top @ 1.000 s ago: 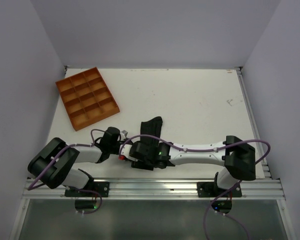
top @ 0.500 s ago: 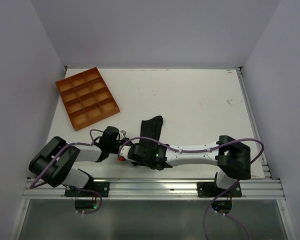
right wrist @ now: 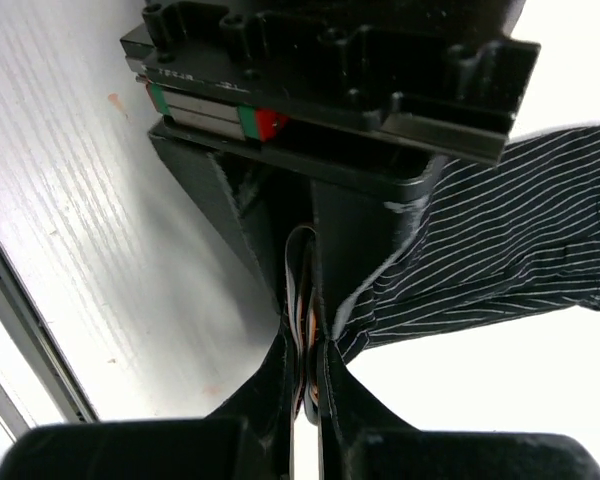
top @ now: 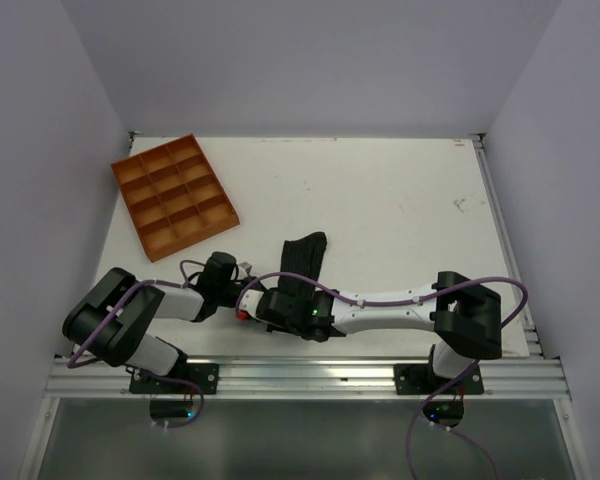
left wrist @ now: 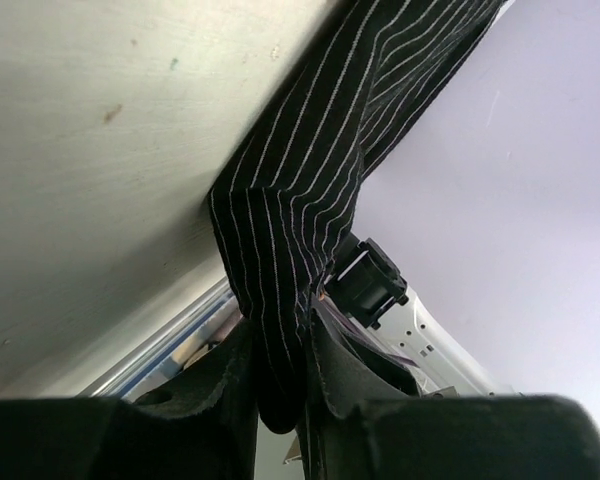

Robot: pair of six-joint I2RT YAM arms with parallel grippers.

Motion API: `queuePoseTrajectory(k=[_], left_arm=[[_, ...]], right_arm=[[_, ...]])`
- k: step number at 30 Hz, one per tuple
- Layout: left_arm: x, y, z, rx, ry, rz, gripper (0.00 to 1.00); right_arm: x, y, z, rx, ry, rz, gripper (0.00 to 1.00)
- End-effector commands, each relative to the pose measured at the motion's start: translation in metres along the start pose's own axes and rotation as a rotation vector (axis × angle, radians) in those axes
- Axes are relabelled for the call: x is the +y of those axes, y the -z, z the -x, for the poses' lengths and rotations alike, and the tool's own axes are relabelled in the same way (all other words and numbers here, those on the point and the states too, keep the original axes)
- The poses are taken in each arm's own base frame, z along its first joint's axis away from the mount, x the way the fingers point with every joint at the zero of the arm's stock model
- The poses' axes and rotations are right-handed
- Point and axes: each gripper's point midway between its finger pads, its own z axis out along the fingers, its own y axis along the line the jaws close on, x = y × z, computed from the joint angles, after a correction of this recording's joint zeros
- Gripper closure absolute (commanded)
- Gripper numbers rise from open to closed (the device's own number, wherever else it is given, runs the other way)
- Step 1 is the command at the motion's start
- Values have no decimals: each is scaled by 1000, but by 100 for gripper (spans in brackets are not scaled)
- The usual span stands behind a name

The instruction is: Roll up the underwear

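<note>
Meeting nose to nose over the desk (top: 380, 190), the left claw (left wrist: 280, 385) and right claw (right wrist: 308, 385) — both clenched — each grip the near end of the striped underwear (left wrist: 310, 190).

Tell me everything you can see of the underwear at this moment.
The underwear is soft black fabric with thin white pinstripes and a reddish-brown edge at one corner. It is gathered into a narrow, creased strip and is not yet rolled. Its far part lies on the white table, near the front middle. The left arm's jaws are closed on its near end, and the right arm's jaws pinch the reddish edge close beside them.
</note>
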Motion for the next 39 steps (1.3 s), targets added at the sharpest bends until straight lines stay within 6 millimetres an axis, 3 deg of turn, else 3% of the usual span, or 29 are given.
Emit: queuePoseTrajectory(k=[1, 5, 11, 21, 26, 33, 39], left_arm=[[-17, 7, 0, 17, -29, -40, 73], [-23, 9, 6, -4, -32, -30, 62], [-32, 10, 13, -31, -43, -9, 56], [3, 24, 37, -152, -134, 176, 50], [3, 38, 57, -232, -213, 193, 47], [-19, 71, 102, -447, -394, 226, 53], [-57, 85, 110, -480, -624, 135, 62]], right_arm=[[2, 0, -6, 18, -61, -1, 100], [5, 2, -12, 27, -86, 4, 100], [7, 5, -22, 36, -111, 7, 100], [15, 20, -12, -13, -192, 80, 100], [18, 21, -10, -14, -255, 156, 100], [13, 13, -14, 11, -407, 299, 100], [2, 0, -16, 58, -501, 424, 100]])
